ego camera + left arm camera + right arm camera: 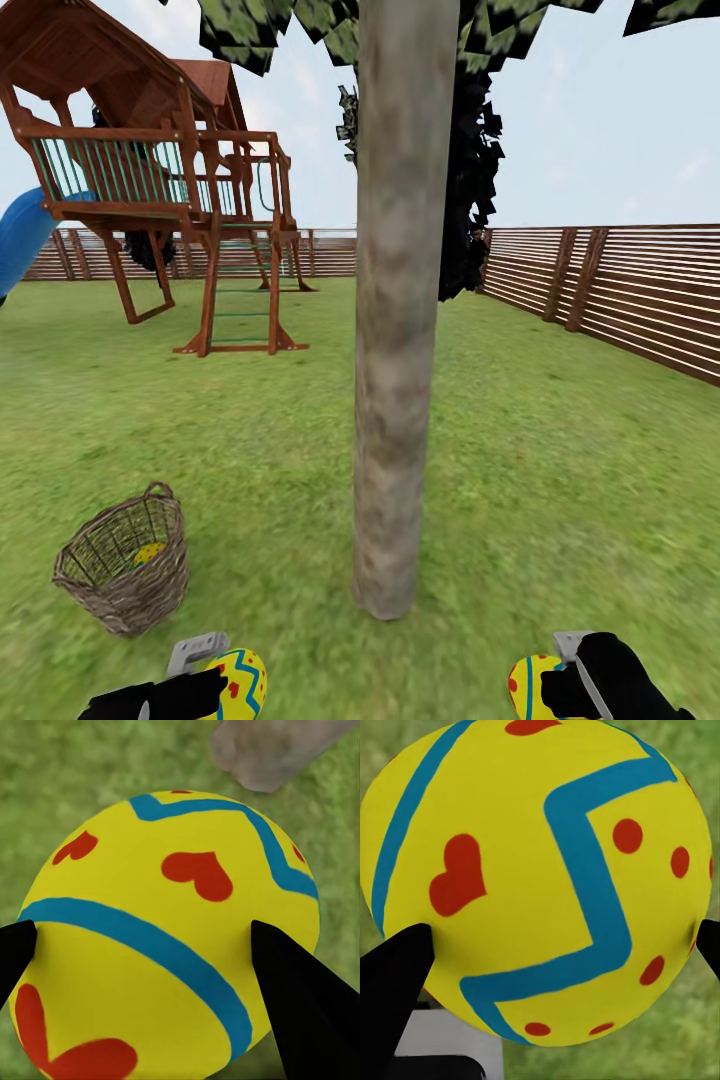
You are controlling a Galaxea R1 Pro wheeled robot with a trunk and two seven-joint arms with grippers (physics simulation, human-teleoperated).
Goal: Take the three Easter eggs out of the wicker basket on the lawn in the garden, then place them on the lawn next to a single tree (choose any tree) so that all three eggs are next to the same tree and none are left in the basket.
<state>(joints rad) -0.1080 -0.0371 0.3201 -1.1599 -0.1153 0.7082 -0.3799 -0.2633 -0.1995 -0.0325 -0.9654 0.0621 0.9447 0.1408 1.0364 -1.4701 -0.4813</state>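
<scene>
Straight ahead rises the tree [395, 330], its thick grey-brown trunk rooted in the lawn [560, 470]. My left gripper [215, 688] is shut on a yellow Easter egg [238, 684] with blue zigzags and red marks at the lower left of the head view; the same egg [169, 937] sits between the black fingers in the left wrist view, with the trunk base [274, 750] beyond it. My right gripper [560, 688] is shut on a second egg [532, 686], seen close up [540, 877] in the right wrist view. The wicker basket [125, 565] stands left of the trunk with a third egg [148, 552] inside.
A wooden play tower [150, 170] with a ladder and a blue slide [25, 235] stands at the back left. A brown slat fence [620, 290] runs along the right and back. A dark cypress [465, 180] rises behind the trunk.
</scene>
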